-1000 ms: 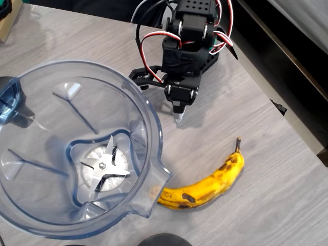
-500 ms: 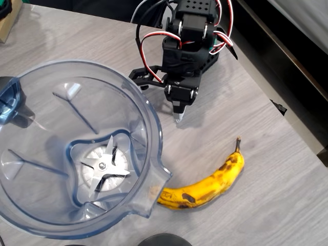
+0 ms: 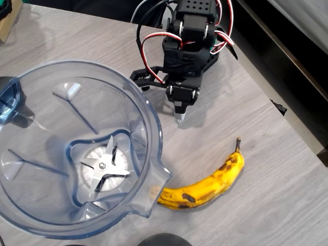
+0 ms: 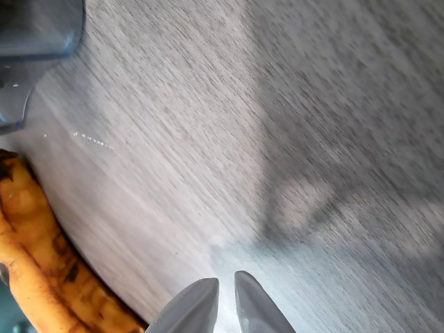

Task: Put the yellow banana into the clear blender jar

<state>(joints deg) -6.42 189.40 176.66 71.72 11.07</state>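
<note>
A: The yellow banana (image 3: 206, 183), overhead view: it lies bare on the grey table (image 3: 266, 169), its blunt end just beside the spout of the clear blender jar (image 3: 77, 148), stem pointing away. The gripper (image 3: 179, 117) hangs above the table, apart from the fruit, its tips drawn nearly together and holding nothing.

B: Wrist view: the fingers (image 4: 191, 305) show a narrow slit between them; the yellow banana (image 4: 41, 257) sits at the left edge, off the gripper's line.

A: Judged advice: widen the jaws first, then centre over the banana's middle, across its curve (the bruised skin may be soft), and close gently.
</note>
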